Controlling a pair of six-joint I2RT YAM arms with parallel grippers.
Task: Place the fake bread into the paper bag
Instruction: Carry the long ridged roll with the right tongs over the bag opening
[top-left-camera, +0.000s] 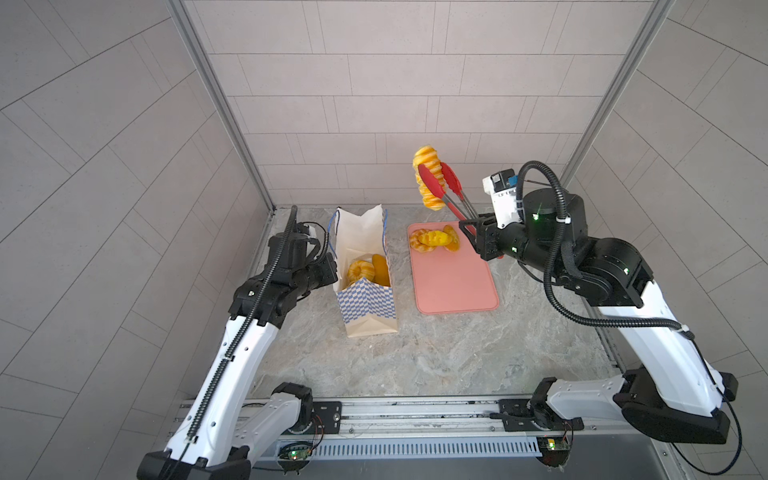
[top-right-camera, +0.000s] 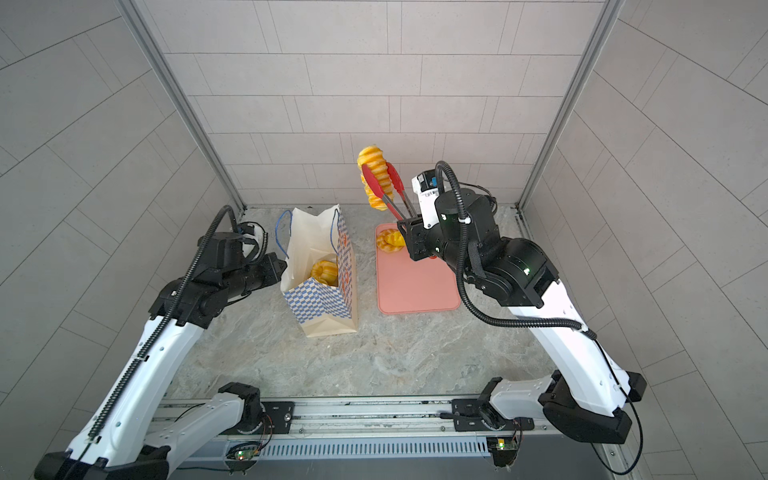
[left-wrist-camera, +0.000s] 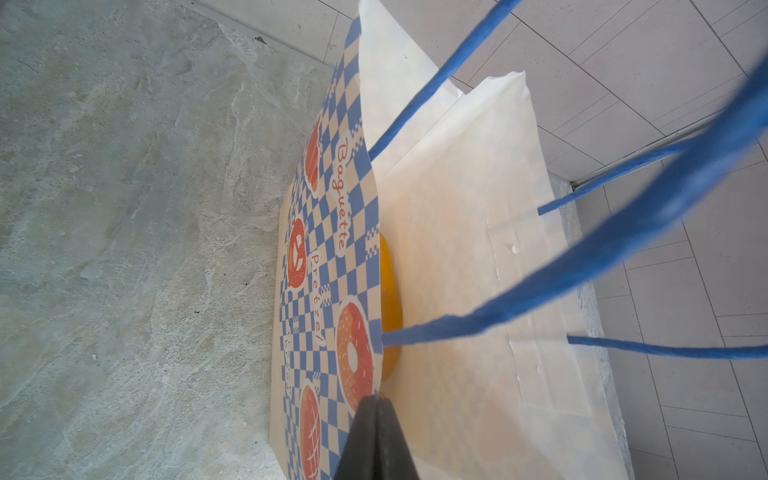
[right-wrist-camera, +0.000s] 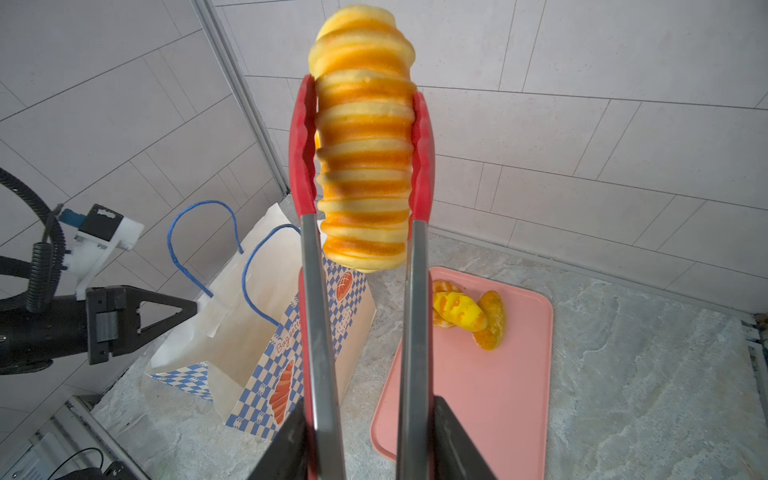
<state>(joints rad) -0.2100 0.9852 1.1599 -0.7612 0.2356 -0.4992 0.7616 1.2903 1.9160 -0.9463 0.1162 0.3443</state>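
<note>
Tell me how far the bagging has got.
Done: at least two breads sit inside the bag. In hand: the right claw grips tongs pinching a striped roll lifted off the tray, while the left claw pinches the bag's rim. Left: that roll and about three pieces on the tray.

Paper bag (top-left-camera: 365, 309) left of tray (top-left-camera: 457, 291) — bread (top-left-camera: 360, 269) inside it, rolls (top-left-camera: 434, 240) on tray.

Striped roll (top-left-camera: 424, 154) aloft, 2 breads (top-left-camera: 360, 270) inside upright bag (top-left-camera: 365, 305)
</note>
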